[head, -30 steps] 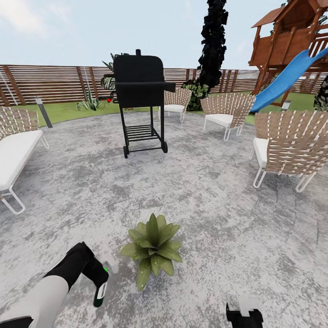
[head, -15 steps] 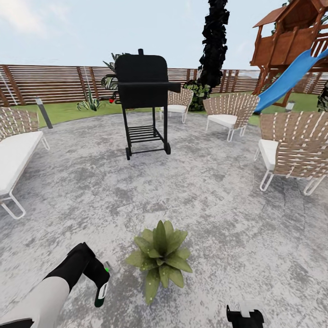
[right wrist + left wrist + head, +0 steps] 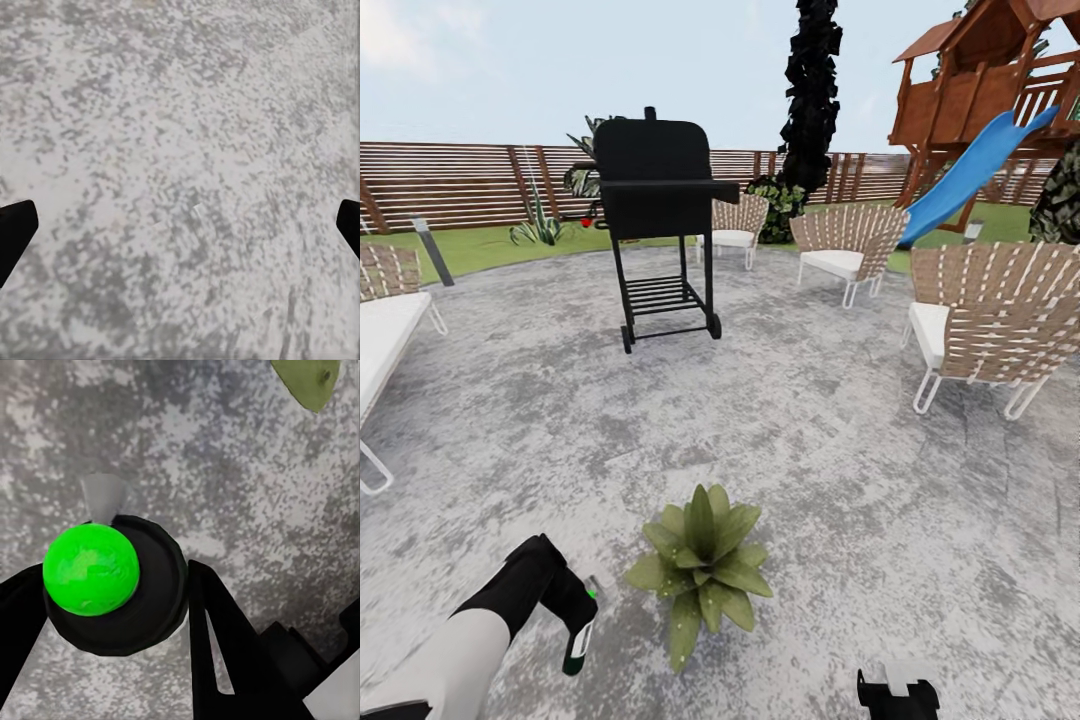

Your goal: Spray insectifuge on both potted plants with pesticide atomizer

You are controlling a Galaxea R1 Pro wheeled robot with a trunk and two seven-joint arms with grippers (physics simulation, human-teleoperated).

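Note:
One potted plant (image 3: pixel 701 565), a low rosette of pointed green leaves, stands on the grey mottled paving (image 3: pixel 810 430) just ahead of me. Its lower leaves carry faint pale specks of insectifuge (image 3: pixel 682 626). The second potted plant is out of view. My left gripper (image 3: pixel 576 612) hangs left of the plant, a short gap away, shut on the pesticide atomizer (image 3: pixel 577 652). In the left wrist view the atomizer (image 3: pixel 142 607) sits between the dark fingers (image 3: pixel 225 637), its green mark (image 3: pixel 90 570) facing the camera and a leaf tip (image 3: pixel 307 379) nearby. My right gripper (image 3: pixel 897 692) is low at the right, open over bare paving (image 3: pixel 180 150).
A black grill (image 3: pixel 660 190) stands mid-circle beyond the plant. Wicker chairs (image 3: pixel 985 320) (image 3: pixel 850 245) (image 3: pixel 735 225) line the right and back, and a white lounger (image 3: pixel 380 340) the left. Behind are lawn (image 3: pixel 480 245), a slatted fence (image 3: pixel 460 180) and a play tower with a blue slide (image 3: pixel 970 170).
The whole picture swung slightly right, then back left, so the camera moved. My left gripper keeps the atomizer in the same pose beside the plant.

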